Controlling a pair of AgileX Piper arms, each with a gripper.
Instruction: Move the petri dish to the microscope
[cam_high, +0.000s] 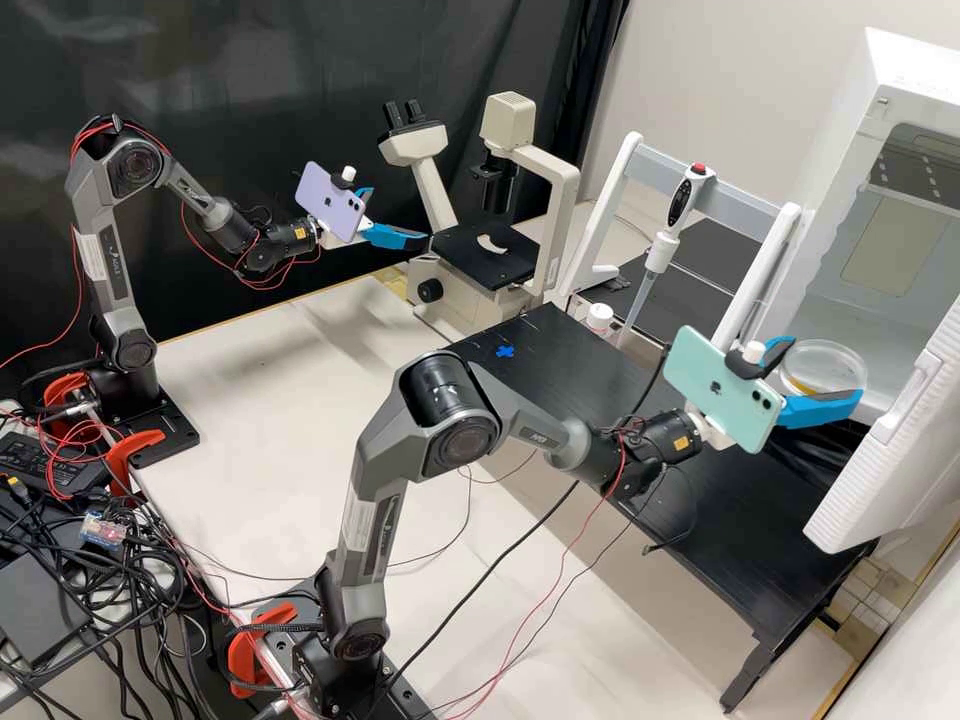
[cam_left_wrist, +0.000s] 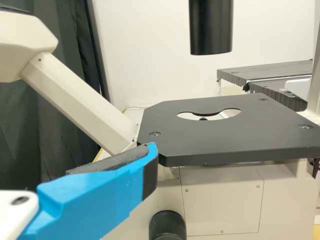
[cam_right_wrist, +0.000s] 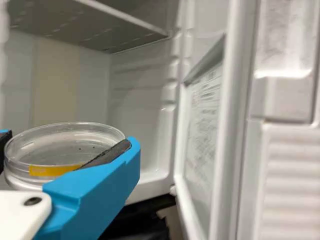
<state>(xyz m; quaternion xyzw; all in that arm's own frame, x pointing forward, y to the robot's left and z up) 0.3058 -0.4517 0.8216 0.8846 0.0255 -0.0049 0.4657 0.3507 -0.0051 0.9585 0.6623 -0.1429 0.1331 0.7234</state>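
Observation:
In the high view the right gripper (cam_high: 824, 372) holds the clear petri dish (cam_high: 822, 362) level before the open white cabinet. The right wrist view shows the dish (cam_right_wrist: 65, 145), with a yellow label on its side, between the dark pads of the right gripper (cam_right_wrist: 68, 139). My left gripper (cam_high: 397, 215) is open and empty beside the cream microscope (cam_high: 562, 185). From the left wrist, one finger of the left gripper (cam_left_wrist: 75, 156) is near a corner of the black stage (cam_left_wrist: 225, 142), which has a shaped opening and carries no dish.
The white cabinet (cam_high: 880, 240) has its door (cam_high: 900, 460) swung out beside the right gripper. A pipette (cam_high: 672, 220) hangs on a white-framed stand between cabinet and microscope, near a small white-capped bottle (cam_high: 599, 318). A black raised platform (cam_high: 600, 385) lies under the right forearm.

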